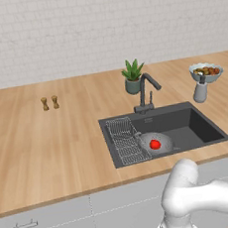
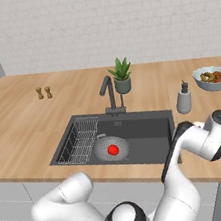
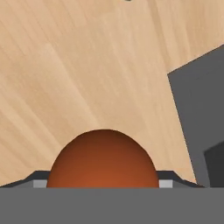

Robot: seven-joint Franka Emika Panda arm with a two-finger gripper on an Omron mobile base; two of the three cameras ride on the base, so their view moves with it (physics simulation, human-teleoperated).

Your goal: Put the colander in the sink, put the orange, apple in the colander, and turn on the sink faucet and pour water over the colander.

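in the hand view i see the orange (image 3: 103, 161) right up against the gripper (image 3: 103, 186), filling the space between the two dark finger tips, which sit just at its left and right flanks. the jaws look closed in on the fruit from both sides, so i read it as gripped at a fairly wide spread, though the actual contact points are cut off by the bottom of the view. beneath the orange lies pale wooden worktop (image 3: 78, 70), and whether the fruit is touching it i cannot tell. off to the gripper's right a dark corner of the sink (image 3: 197, 113) comes in. from the base views, the colander (image 1: 156, 144) sits inside the sink, well away from the gripper, with the apple (image 1: 155, 144) lying in it, just beside the wire rack (image 1: 126, 139). the sink faucet (image 1: 146, 90) stands at the basin's back edge.
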